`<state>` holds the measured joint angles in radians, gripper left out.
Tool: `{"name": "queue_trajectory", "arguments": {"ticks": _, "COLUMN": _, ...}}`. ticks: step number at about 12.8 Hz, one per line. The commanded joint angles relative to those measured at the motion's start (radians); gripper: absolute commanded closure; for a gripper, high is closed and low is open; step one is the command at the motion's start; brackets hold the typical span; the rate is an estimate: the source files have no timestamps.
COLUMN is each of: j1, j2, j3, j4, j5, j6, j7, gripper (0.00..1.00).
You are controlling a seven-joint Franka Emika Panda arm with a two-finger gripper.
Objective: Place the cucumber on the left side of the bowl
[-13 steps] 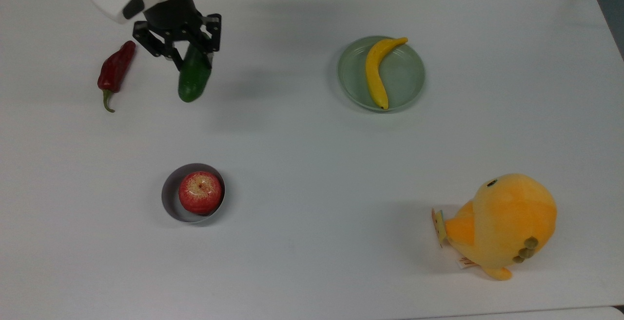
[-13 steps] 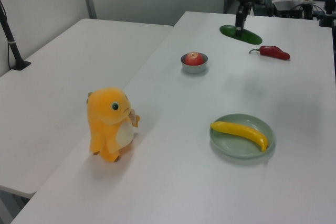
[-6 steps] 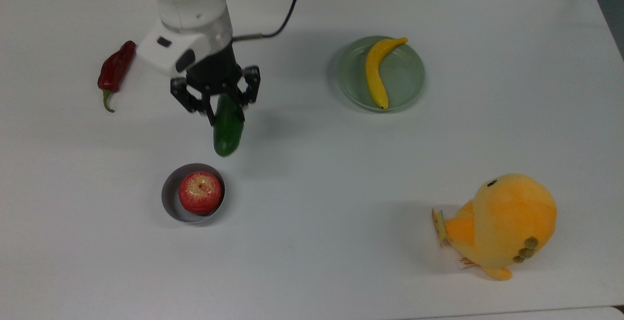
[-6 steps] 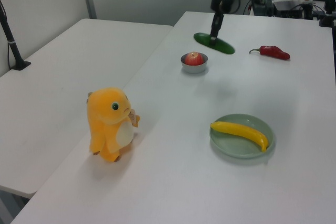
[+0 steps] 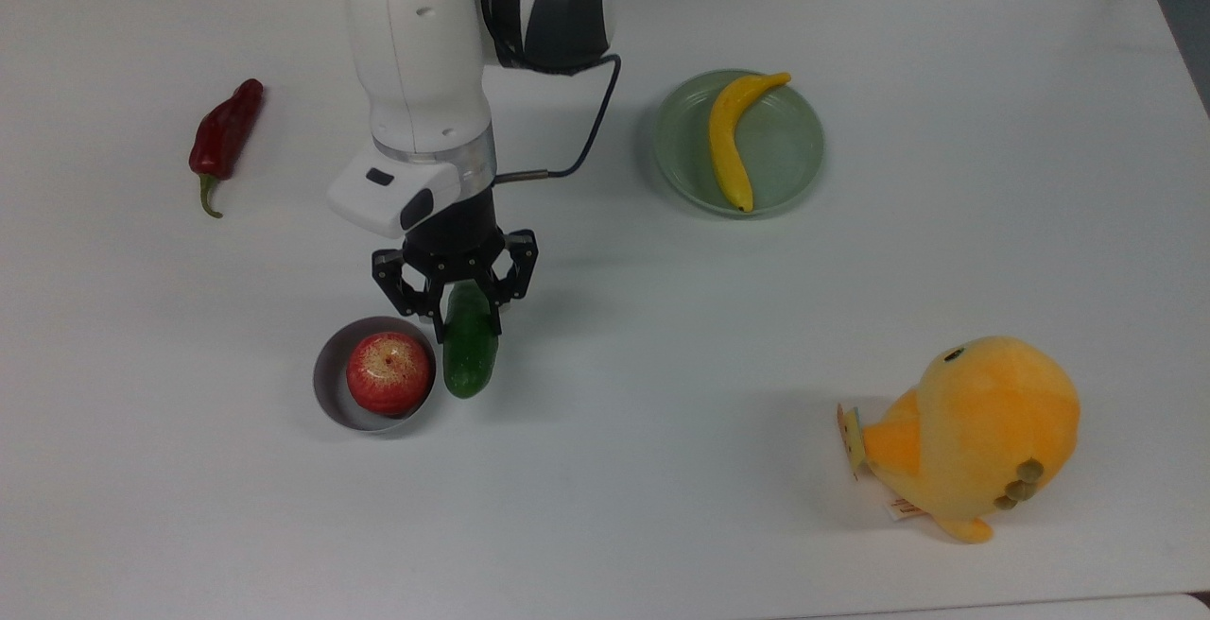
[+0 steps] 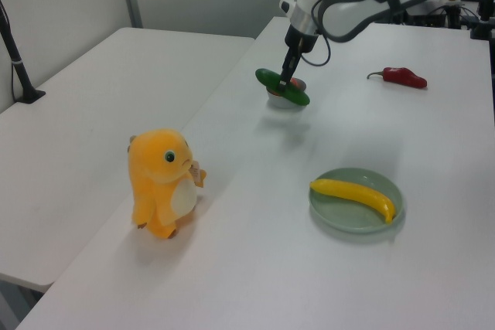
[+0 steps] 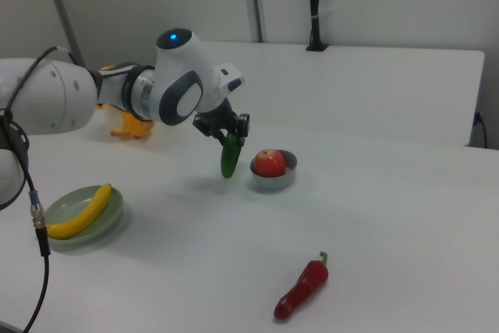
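A dark green cucumber (image 5: 470, 353), grey bowl (image 5: 329, 384) with a red apple (image 5: 388, 373), yellow banana (image 5: 729, 138), dark red chili (image 5: 225, 134).

- One cucumber (image 5: 470, 353), in my one gripper (image 5: 462, 318)
- One grey bowl (image 5: 330, 379)
- One red apple (image 5: 388, 372)
- One chili pepper (image 5: 223, 135)
- One banana (image 5: 729, 137)
- One green plate (image 5: 790, 143)
- One orange plush toy (image 5: 974, 434)

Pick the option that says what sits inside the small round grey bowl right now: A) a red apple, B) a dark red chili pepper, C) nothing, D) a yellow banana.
A: a red apple fills the small round grey bowl, while the smooth dark green cucumber hangs beside it in the shut pincer.
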<state>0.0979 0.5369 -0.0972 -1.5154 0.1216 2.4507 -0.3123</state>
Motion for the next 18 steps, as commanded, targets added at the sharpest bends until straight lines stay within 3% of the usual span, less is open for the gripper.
{"name": "queue_trajectory", "arguments": {"ticks": 1, "j1": 0.008, "j2": 0.04, "j3": -0.004, "j4": 0.005, "j5": 0.0, "j6": 0.079, "j7": -0.008, "gripper": 0.82}}
{"name": "queue_trajectory", "arguments": {"ticks": 4, "j1": 0.008, "j2": 0.046, "j3": -0.004, "j4": -0.006, "j5": -0.002, "j6": 0.116, "j7": -0.007, "gripper": 0.67}}
{"name": "queue_trajectory", "arguments": {"ticks": 5, "j1": 0.008, "j2": 0.046, "j3": -0.004, "j4": -0.009, "j5": -0.002, "j6": 0.116, "j7": -0.005, "gripper": 0.57}}
{"name": "queue_trajectory", "arguments": {"ticks": 6, "j1": 0.008, "j2": 0.044, "j3": -0.004, "j4": -0.009, "j5": -0.002, "j6": 0.116, "j7": -0.002, "gripper": 0.4}}
{"name": "queue_trajectory", "arguments": {"ticks": 7, "j1": 0.008, "j2": 0.044, "j3": -0.004, "j4": -0.009, "j5": -0.002, "j6": 0.116, "j7": -0.002, "gripper": 0.33}}
{"name": "queue_trajectory", "arguments": {"ticks": 13, "j1": 0.009, "j2": 0.015, "j3": -0.004, "j4": -0.017, "j5": -0.002, "j6": 0.105, "j7": 0.001, "gripper": 0.0}}
{"name": "queue_trajectory", "arguments": {"ticks": 16, "j1": 0.009, "j2": -0.072, "j3": -0.004, "j4": -0.084, "j5": 0.0, "j6": 0.09, "j7": 0.002, "gripper": 0.0}}
{"name": "queue_trajectory", "arguments": {"ticks": 18, "j1": 0.003, "j2": -0.161, "j3": -0.006, "j4": -0.097, "j5": 0.0, "j6": -0.048, "j7": 0.012, "gripper": 0.0}}
